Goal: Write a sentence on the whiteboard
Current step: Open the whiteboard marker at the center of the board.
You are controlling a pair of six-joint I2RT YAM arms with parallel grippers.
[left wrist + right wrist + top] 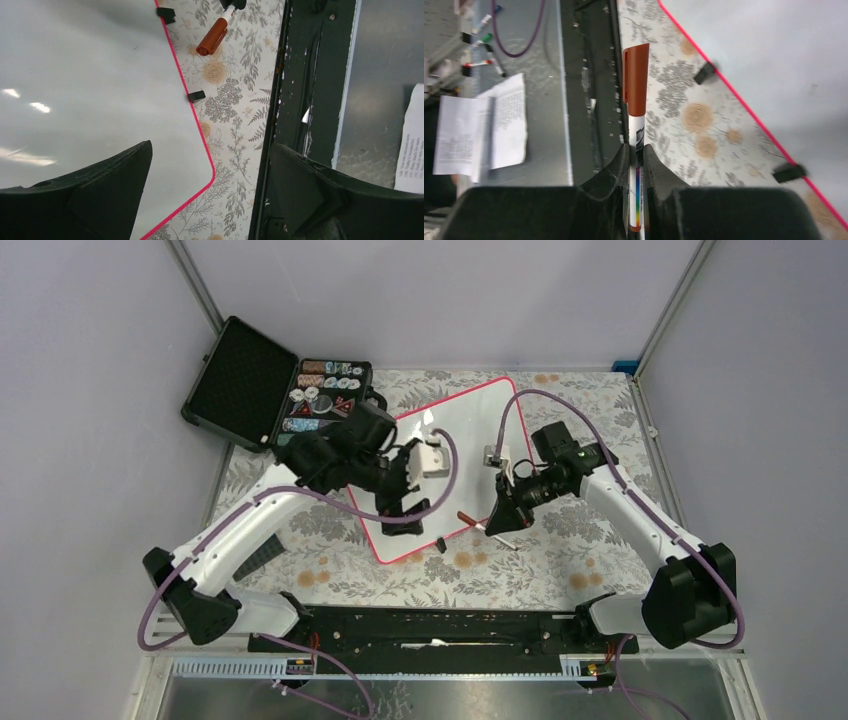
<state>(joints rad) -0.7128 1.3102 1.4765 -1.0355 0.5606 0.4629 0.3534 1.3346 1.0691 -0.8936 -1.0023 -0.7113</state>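
Clamping the middle of a marker point(636, 135) between its closed fingers, the right tool point(503, 518) hangs just off the near edge of the whiteboard point(470, 420). The grip sits partway along the white barrel, which leaves the brown cap point(636, 72) sticking out free. That cap is still on, so no ink can reach the board yet.

The left tool point(210, 147) hovers over the board's near corner with its fingers spread wide and nothing between them. The capped end points roughly its way, so it is probably placed to pull the cap off, though that is only a reading of the pose.

The whiteboard lies flat and skewed on the flowered desk point(520, 570) between the two arms, with its two black clip feet point(196, 96) on the near edge. The surface in view is blank, so the sentence is not begun. Angled like this, the board gives both arms reach across it.
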